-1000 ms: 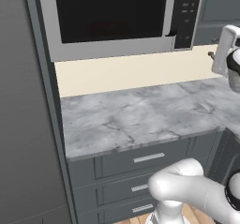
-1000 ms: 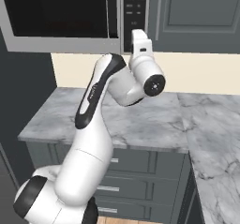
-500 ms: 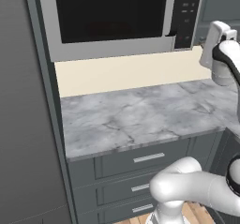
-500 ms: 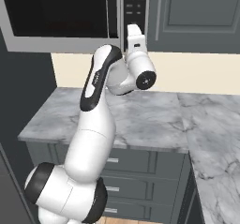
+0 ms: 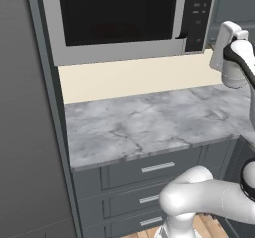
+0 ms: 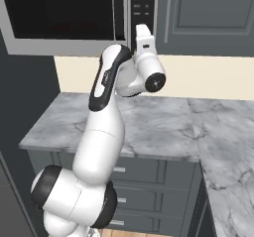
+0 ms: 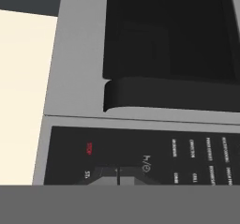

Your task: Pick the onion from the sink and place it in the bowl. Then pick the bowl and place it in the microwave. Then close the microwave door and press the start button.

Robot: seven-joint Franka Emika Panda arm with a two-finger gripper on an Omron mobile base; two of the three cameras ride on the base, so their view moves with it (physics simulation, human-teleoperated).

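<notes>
Marble counter (image 5: pixel 149 125), microwave (image 5: pixel 124 20) (door closed)

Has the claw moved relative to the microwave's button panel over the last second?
Yes. The claw has moved closer to the button panel, shut, by the hand view almost on the lower buttons.

Silver-grey microwave (image 5: pixel 124 20), black-glass microwave door (image 5: pixel 114 10) shut, above counter

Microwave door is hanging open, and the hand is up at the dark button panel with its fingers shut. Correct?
Not quite. The microwave door with the black glass window is closed, flush in the silver-grey frame, as the left base view shows. The rest holds: the hand is at the dark button panel, fingers shut.
</notes>
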